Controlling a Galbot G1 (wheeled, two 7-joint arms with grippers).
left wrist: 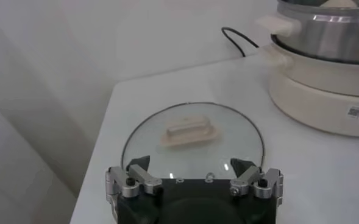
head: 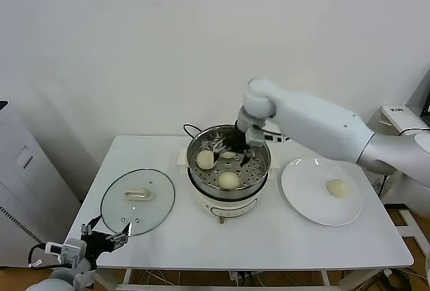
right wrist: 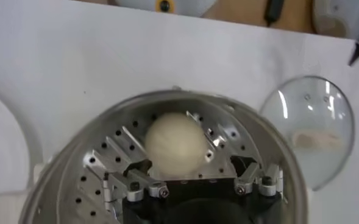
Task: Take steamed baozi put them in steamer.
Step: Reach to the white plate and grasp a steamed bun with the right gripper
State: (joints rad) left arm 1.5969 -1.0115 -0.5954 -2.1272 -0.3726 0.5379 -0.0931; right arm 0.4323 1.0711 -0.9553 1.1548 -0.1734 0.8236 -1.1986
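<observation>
Glass lid (head: 138,200) with cream handle, flat on the white table (head: 269,237), left side; left gripper (head: 106,236) parked just at its near edge, fingers spread, holding nothing. Steel steamer (head: 228,170), table centre: two baozi (head: 229,181) on its perforated floor, a third (right wrist: 175,143) beneath the right gripper (head: 236,148), whose fingers stand spread either side of it. White plate (head: 321,191), right: one baozi (head: 336,187).
</observation>
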